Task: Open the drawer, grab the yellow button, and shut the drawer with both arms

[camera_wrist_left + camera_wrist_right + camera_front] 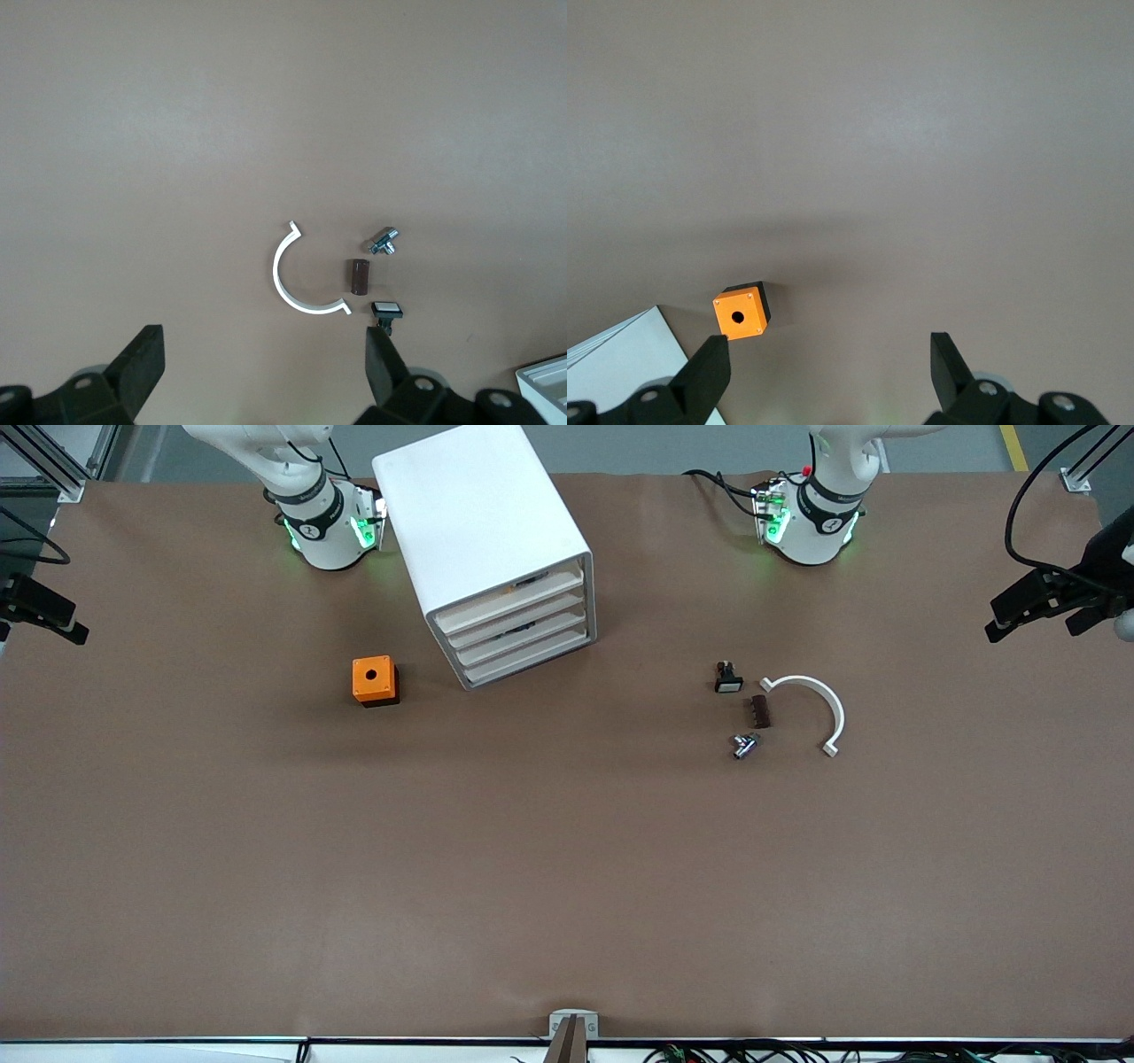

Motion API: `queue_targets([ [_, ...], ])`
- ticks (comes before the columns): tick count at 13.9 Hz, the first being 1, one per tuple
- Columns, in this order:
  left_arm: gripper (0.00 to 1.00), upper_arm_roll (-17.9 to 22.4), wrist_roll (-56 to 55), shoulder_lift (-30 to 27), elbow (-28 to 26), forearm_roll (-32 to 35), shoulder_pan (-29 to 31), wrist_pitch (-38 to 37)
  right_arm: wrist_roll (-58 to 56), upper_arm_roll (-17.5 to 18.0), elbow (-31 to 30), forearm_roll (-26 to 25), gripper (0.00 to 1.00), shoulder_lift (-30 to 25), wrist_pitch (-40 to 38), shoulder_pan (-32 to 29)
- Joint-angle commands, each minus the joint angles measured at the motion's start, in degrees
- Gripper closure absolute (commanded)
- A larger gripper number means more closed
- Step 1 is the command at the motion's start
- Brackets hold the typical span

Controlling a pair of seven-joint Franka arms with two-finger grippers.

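Observation:
The white cabinet stands between the two arm bases. Its drawers are all pushed in; the uppermost drawer is shut. The orange-capped button is out of view. My left gripper is open and empty, high over the table above a group of small parts. My right gripper is open and empty, high over the table above the orange cube with a hole. Both grippers show at the edges of the front view; the arms' bases do too. Corners of the cabinet show in the left wrist view and the right wrist view.
The orange cube sits beside the cabinet, toward the right arm's end. Toward the left arm's end lie a black button with a white cap, a brown block, a metal fitting and a white arc.

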Motion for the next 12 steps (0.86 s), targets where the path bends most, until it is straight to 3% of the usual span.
queue_targets([
  [1, 0.0, -0.3, 0.2, 0.5, 1.3, 0.0, 0.1, -1.1, 0.6, 0.0, -1.4, -0.2, 0.0, -1.5, 0.2, 0.3],
  [7, 0.0, 0.3, 0.0, 1.8, 1.5, 0.1, 0.8, -1.1, -2.6, -0.1, -1.4, -0.2, 0.0, -1.4, 0.9, 0.2],
  [12, 0.0, -0.3, -0.8, 6.7, 1.7, 0.2, -0.1, -1.1, -2.6, -0.1, -1.4, 0.1, 0.0, -1.4, 1.3, 0.2],
])
